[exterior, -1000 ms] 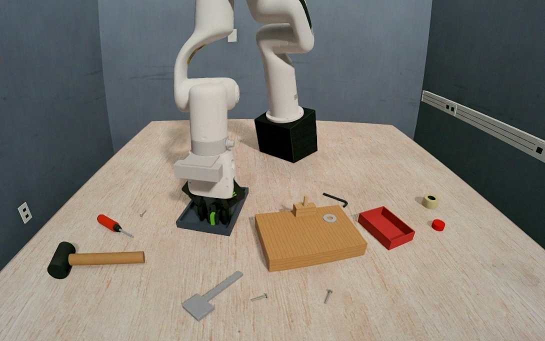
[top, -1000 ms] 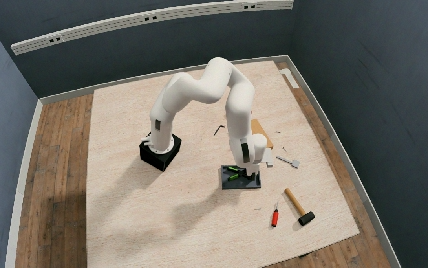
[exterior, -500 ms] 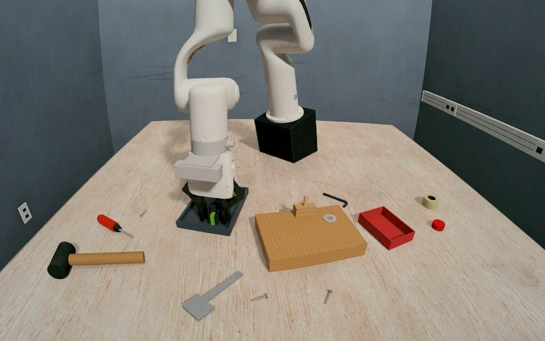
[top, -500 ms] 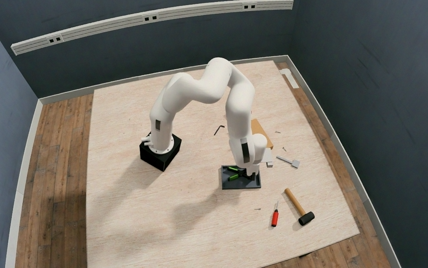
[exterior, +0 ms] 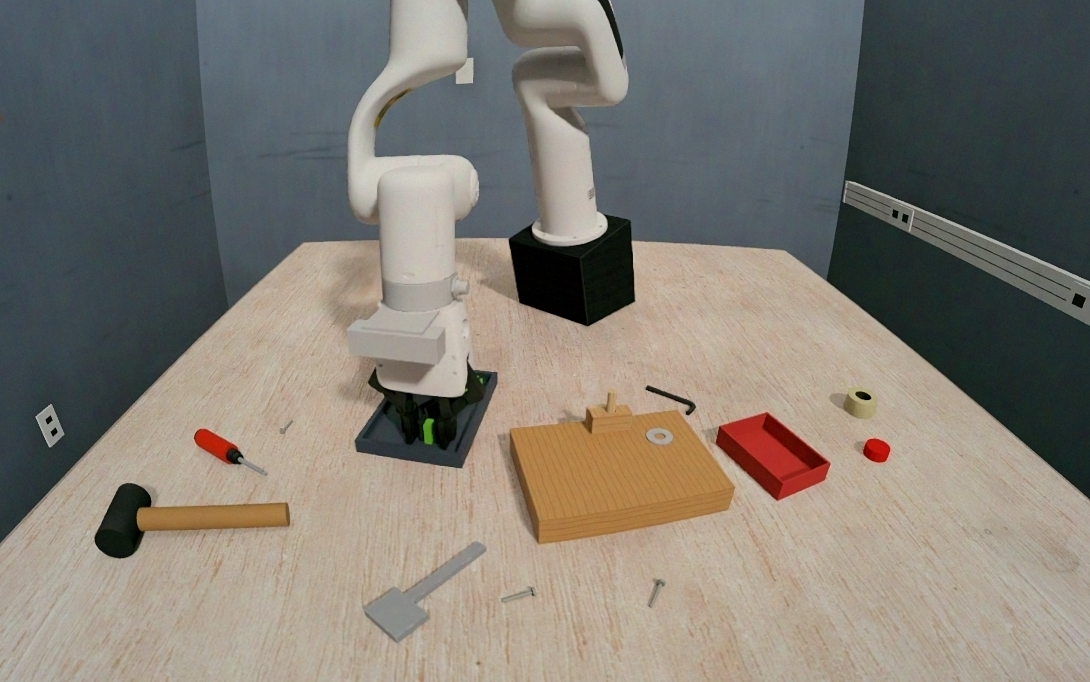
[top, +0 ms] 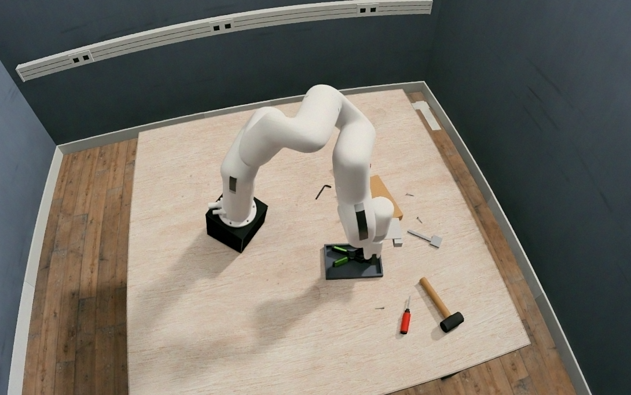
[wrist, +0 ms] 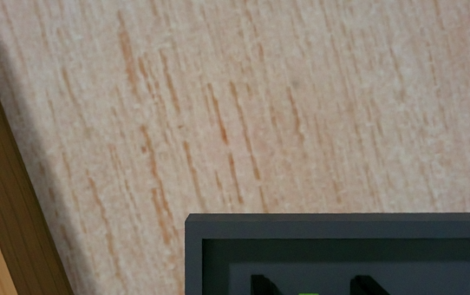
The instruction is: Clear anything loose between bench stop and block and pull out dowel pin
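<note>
My gripper (exterior: 422, 426) reaches straight down into a dark grey tray (exterior: 426, 422) and is shut on the spring clamp (exterior: 434, 430), which has black jaws and green handles. In the wrist view the two black fingertips flank a green bit of the clamp at the bottom edge. The clamp's handles also show in the top view (top: 341, 256). The small wooden block (exterior: 609, 418) lies on the far edge of the bench board (exterior: 618, 474). Its dowel pin (exterior: 610, 399) stands upright in it. A metal washer (exterior: 659, 432) lies on the board right of the block.
A hammer (exterior: 188, 517) and a red screwdriver (exterior: 221, 446) lie left of the tray. A grey flat tool (exterior: 422, 591) and two screws lie in front. A hex key (exterior: 671, 396), red tray (exterior: 771, 454), tape roll (exterior: 860, 402) and red cap (exterior: 876, 449) lie right.
</note>
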`<state>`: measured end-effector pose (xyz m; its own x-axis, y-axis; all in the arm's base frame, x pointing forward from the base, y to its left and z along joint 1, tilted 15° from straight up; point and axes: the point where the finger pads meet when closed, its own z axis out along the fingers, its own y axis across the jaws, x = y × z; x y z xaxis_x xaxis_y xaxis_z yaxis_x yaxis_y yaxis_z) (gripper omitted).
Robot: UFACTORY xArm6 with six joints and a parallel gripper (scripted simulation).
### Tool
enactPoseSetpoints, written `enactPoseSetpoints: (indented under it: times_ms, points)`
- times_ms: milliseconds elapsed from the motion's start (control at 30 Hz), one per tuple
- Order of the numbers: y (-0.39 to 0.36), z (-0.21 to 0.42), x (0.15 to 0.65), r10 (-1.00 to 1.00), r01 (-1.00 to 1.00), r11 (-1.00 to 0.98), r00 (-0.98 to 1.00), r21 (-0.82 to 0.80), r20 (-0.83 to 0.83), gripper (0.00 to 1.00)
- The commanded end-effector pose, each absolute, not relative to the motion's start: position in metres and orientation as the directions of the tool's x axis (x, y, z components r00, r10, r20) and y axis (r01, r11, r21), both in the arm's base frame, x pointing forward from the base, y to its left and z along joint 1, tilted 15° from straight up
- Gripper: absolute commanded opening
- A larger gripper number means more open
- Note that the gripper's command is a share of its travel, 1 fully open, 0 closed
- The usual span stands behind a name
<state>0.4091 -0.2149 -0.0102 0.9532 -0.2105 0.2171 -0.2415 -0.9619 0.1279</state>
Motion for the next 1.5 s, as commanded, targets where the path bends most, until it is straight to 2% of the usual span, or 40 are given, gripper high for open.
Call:
enactPoseSetpoints:
  times_ms: [0,67,100,267,300,533,567,733,767,1000,1033,1467]
  points:
    - [-0.2151,-0.0086,0.4097,-0.21,-0.242,-0.962,0.953,0.128,0.219,0.35]
    - [-0.215,-0.0084,0.4097,-0.21,-0.242,-0.962,0.953,0.128,0.219,0.35]
    - [-0.215,-0.0083,0.4097,-0.21,-0.242,-0.962,0.953,0.128,0.219,0.28]
    - [-0.2149,-0.0074,0.4095,-0.21,-0.242,-0.962,0.953,0.128,0.219,0.28]
    - [-0.2149,-0.0074,0.4095,-0.21,-0.242,-0.962,0.953,0.128,0.219,0.22]
    - [-0.2148,-0.0069,0.4094,-0.21,-0.242,-0.962,0.953,0.128,0.219,0.22]
    - [-0.2148,-0.0069,0.4094,-0.21,-0.242,-0.962,0.953,0.128,0.219,0.15]
    - [-0.2149,-0.0074,0.4095,-0.21,-0.242,-0.962,0.953,0.128,0.219,0.15]
    - [-0.2149,-0.0074,0.4095,-0.21,-0.242,-0.962,0.953,0.128,0.219,0.08]
    - [-0.215,-0.008,0.4096,-0.21,-0.242,-0.962,0.953,0.128,0.219,0.08]
    - [-0.215,-0.008,0.4096,-0.21,-0.242,-0.962,0.953,0.128,0.219,0.0]
    - [-0.2149,-0.0077,0.4096,-0.21,-0.242,-0.962,0.953,0.128,0.219,0.0]
